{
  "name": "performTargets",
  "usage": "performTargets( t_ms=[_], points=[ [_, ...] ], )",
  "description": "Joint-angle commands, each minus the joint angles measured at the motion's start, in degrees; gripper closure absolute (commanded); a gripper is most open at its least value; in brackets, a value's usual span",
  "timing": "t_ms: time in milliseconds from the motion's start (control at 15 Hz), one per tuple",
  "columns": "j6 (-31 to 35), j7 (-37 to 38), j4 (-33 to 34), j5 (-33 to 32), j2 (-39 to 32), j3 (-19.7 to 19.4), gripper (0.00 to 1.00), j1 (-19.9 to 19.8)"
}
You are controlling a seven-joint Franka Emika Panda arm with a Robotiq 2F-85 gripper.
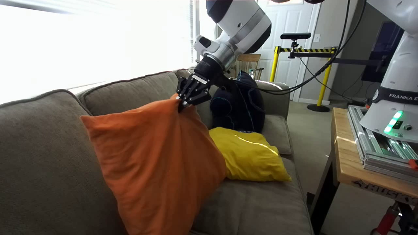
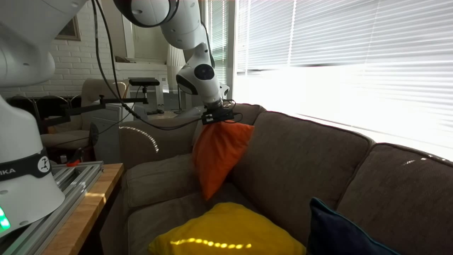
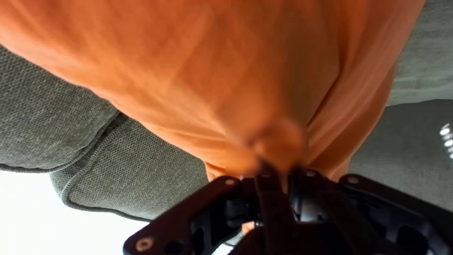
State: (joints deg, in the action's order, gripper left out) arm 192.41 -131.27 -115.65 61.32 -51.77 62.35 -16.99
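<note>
My gripper point(image 1: 181, 102) is shut on the upper edge of an orange pillow point(image 1: 156, 156), pinching its cloth into folds. In both exterior views the pillow hangs from the fingers, tilted, in front of the sofa backrest; an exterior view shows its lower corner point(image 2: 208, 193) close to the seat, and I cannot tell if it touches. Orange fabric point(image 3: 212, 78) fills much of the wrist view and bunches between the fingers, which hide the pinched part. A yellow pillow point(image 1: 249, 155) lies on the seat beside it. Farther along, a dark blue pillow point(image 1: 240, 104) leans on the backrest.
The brown sofa point(image 2: 300, 159) runs below a bright window with blinds point(image 2: 336, 35). Facing it is a wooden workbench point(image 1: 346, 153) carrying the robot base point(image 1: 388, 91). Black cables point(image 1: 313, 76) loop from the arm. A camera on a stand point(image 1: 295, 36) and yellow barrier posts point(image 1: 274, 63) stand behind.
</note>
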Motion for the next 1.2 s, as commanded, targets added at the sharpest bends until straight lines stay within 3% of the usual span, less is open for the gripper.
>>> performTargets(
  t_ms=[0, 533, 600, 1133],
  points=[
    [0.02, 0.00, 0.00, 0.00, 0.00, 0.03, 0.90, 0.00],
    [0.26, 0.00, 0.00, 0.00, 0.00, 0.04, 0.90, 0.00],
    [0.26, 0.00, 0.00, 0.00, 0.00, 0.04, 0.98, 0.00],
    [-12.33, -5.84, 4.06, -7.81, 0.43, -7.58, 0.98, 1.43]
  ],
)
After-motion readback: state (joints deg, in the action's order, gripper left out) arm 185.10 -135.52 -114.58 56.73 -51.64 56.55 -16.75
